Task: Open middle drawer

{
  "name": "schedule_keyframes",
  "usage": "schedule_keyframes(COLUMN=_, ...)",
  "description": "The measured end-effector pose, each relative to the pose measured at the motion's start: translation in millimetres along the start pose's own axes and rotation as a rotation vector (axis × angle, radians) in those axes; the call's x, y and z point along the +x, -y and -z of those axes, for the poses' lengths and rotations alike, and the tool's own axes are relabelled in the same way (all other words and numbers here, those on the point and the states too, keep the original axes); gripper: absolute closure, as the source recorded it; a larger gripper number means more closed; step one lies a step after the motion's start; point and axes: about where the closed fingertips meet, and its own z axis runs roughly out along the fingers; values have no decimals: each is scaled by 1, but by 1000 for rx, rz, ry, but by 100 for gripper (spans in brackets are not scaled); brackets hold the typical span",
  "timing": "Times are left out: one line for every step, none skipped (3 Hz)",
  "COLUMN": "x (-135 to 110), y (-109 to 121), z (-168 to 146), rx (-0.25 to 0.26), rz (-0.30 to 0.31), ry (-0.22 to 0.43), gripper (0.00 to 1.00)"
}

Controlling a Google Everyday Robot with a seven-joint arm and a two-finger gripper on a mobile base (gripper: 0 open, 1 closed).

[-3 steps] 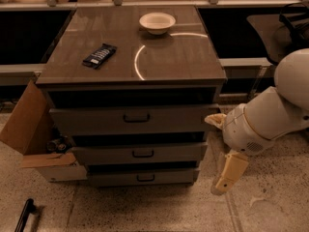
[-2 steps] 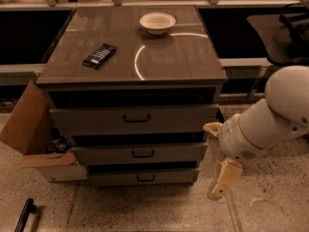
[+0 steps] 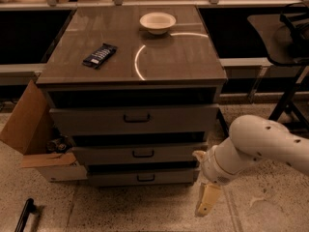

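Observation:
The grey cabinet (image 3: 130, 76) has three drawers stacked. The middle drawer (image 3: 106, 154) has a medium-height grey front with a small black handle (image 3: 143, 153), and it looks pushed in. Above it is the taller drawer (image 3: 87, 120) with a wider handle. Below it is the slimmest drawer (image 3: 111, 179). My gripper (image 3: 206, 199) hangs pointing down at the cabinet's lower right corner. It is to the right of the middle drawer's front and below its level, not touching the handle. The white arm (image 3: 260, 144) reaches in from the right.
A white bowl (image 3: 157, 22) and a dark snack packet (image 3: 99, 55) lie on the cabinet top. An open cardboard box (image 3: 29, 129) leans against the cabinet's left side. A black object (image 3: 24, 215) lies on the floor at lower left. Dark furniture (image 3: 289, 37) stands at the right.
My arm has swung lower, and the gripper has moved down and slightly left, closer to the cabinet's lower right corner. The drawers have not moved.

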Motion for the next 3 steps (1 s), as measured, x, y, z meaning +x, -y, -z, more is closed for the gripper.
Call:
schedule_keyframes(x=20, y=11, z=-58, rx=-31, rz=-23, ry=-21, gripper=0)
schedule_keyframes(x=21, y=12, z=-59, rx=-28, rz=-17, ry=-25, gripper=0)
schedule_keyframes(x=26, y=36, z=-78, rx=17, rz=64, ry=-83, gripper=0)
